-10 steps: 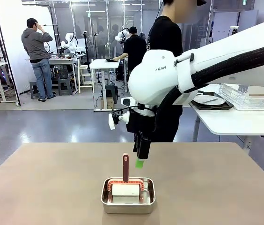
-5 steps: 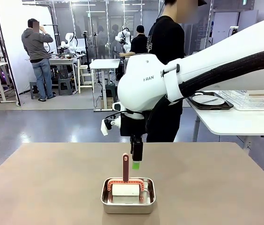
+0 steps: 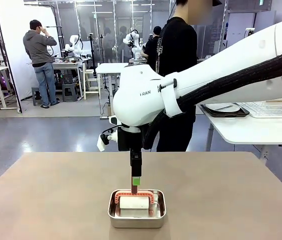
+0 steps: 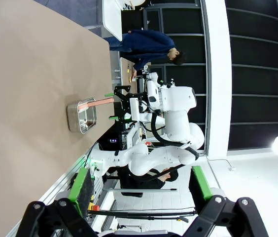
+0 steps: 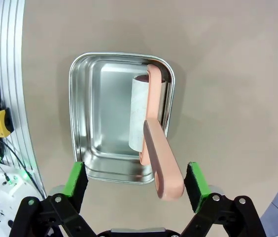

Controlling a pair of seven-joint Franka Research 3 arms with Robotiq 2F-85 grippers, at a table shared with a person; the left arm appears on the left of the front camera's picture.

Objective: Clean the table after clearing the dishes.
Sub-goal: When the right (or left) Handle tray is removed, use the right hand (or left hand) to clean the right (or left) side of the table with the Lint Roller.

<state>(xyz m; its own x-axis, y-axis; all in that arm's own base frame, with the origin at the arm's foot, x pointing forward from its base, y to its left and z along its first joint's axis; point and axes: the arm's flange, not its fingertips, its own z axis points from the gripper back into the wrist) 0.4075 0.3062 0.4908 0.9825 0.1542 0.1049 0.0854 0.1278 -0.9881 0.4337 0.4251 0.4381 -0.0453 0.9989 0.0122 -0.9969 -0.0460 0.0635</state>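
The right gripper (image 3: 136,180) hung over the middle of the near half of the brown table (image 3: 56,200), pointing straight down at a steel pan (image 3: 137,216) that sat on the tabletop. In the pan lay a lint roller (image 3: 134,202) with its white roll flat on the bottom and its pink handle (image 5: 161,163) rising out of it. From the right wrist, the gripper (image 5: 136,182) had its fingers spread wide and held nothing. The handle stood in the gap between the green pads (image 5: 77,178), nearer one of them, with a sliver of space showing on that side and a wide gap on the other. The left gripper (image 4: 141,184) was also wide open and empty, well away from the pan (image 4: 82,116), which showed small on the table (image 4: 30,74) beyond it. A white plate (image 3: 223,107) on a dark tray (image 3: 228,114) rested on the white side table (image 3: 251,131) to the far right. A person (image 3: 176,45) stood at the far side.
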